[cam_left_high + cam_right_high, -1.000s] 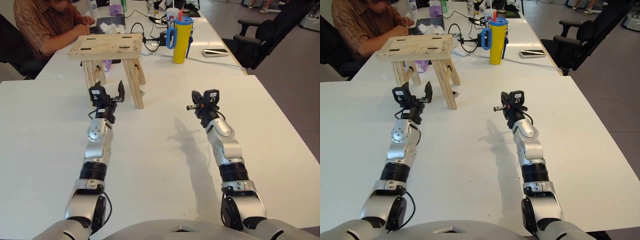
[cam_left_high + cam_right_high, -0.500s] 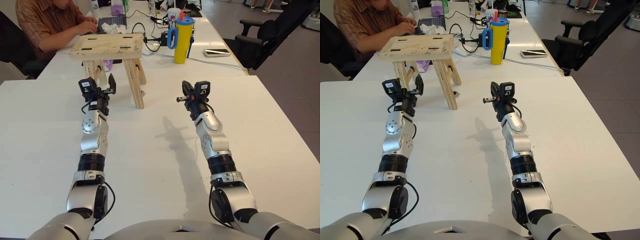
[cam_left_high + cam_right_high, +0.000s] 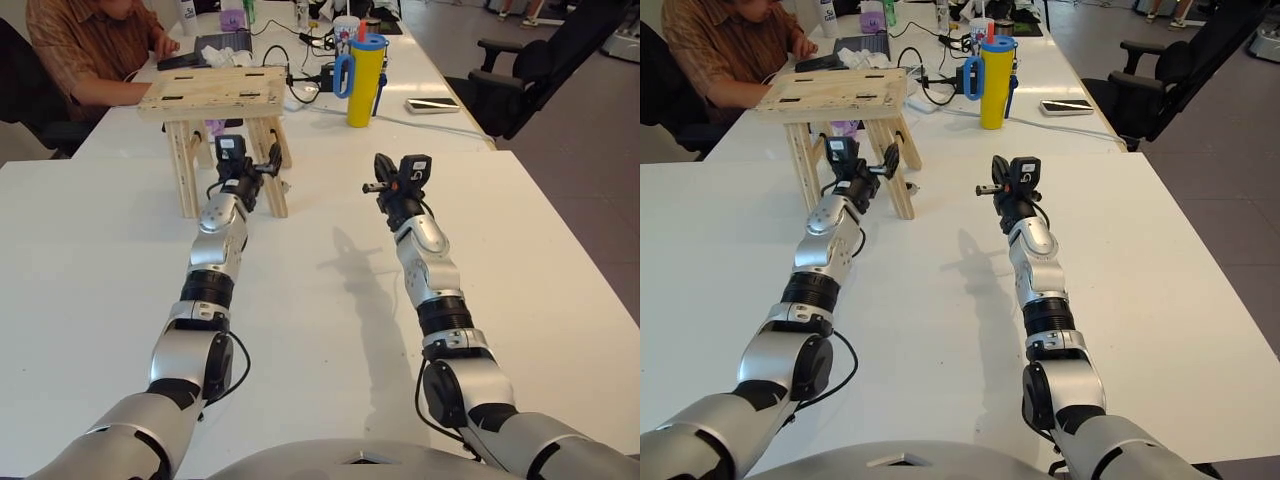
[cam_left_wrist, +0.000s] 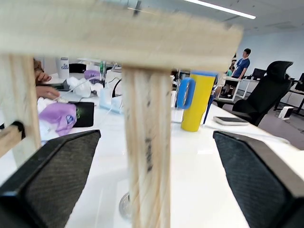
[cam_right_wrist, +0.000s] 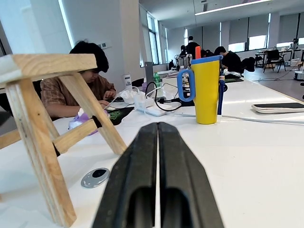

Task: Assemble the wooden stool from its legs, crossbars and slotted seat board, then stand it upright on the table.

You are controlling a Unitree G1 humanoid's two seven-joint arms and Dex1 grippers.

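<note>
The surface (image 3: 320, 300) carries the stool (image 3: 212, 92) upright at its far edge, left of middle, so assembly looks finished. The left gripper (image 3: 250, 168) is spread, with a finger on either side of the near leg (image 4: 147, 156). The right gripper (image 5: 158, 156), pressed together and empty, hangs nearby. The next move probably calls for drawing the left gripper back without nudging the leg.

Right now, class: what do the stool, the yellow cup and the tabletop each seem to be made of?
Stool: pale bare wood, perhaps pine; grain shows, matt surface.
Yellow cup: plastic or coated metal, cannot tell which; smooth even colour, blue handle.
Tabletop: white laminate or similar; smooth, slight sheen, no grain.
</note>
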